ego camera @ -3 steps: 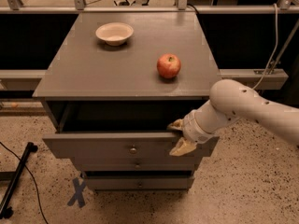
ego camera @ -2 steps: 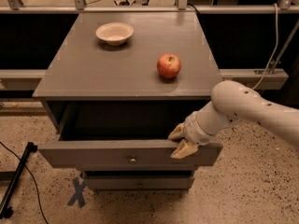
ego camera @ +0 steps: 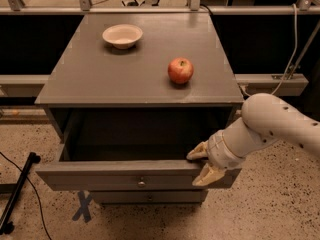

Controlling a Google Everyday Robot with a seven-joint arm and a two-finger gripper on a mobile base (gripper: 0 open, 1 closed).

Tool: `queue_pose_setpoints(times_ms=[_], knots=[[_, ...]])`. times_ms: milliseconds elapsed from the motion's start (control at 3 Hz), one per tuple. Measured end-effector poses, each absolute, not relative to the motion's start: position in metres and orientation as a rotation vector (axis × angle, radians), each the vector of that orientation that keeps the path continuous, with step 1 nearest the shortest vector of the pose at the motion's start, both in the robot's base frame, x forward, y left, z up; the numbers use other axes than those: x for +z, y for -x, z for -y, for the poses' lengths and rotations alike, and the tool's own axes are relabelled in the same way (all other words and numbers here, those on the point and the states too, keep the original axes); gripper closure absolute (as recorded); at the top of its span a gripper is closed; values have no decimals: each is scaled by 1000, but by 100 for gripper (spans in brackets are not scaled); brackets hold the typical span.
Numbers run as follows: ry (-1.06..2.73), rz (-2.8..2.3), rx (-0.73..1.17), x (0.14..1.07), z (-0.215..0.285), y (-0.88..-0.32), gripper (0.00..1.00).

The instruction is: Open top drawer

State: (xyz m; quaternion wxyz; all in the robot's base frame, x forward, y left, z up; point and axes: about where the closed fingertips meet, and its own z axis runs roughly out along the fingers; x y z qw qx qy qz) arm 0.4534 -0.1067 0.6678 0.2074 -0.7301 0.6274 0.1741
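The top drawer (ego camera: 95, 176) of the grey cabinet (ego camera: 100, 81) stands pulled well out, its deep box dark and empty inside. Its flat front carries a small round metal knob (ego camera: 142, 183). My gripper (ego camera: 202, 165) is at the right end of the drawer front. One tan finger (ego camera: 197, 152) sits inside over the top edge and the other is against the outer face, so it straddles the front panel without clamping it. My white arm (ego camera: 272, 124) reaches in from the right.
A red apple (ego camera: 180, 70) and a white bowl (ego camera: 122, 35) sit on the cabinet top. A narrower drawer (ego camera: 150, 197) shows below the open one. A black stand leg (ego camera: 17, 199) and a blue tape X (ego camera: 82, 206) lie on the speckled floor at the left.
The top drawer has slid further out toward the camera, and my gripper moved with it while astride the front's right end. Apple and bowl have not moved.
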Motion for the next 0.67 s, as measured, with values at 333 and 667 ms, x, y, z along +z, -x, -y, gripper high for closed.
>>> queue_pose_setpoints(times_ms=[333, 667], knots=[[2037, -1725, 504, 678, 111, -423, 37], [2027, -1717, 503, 685, 114, -410, 37]])
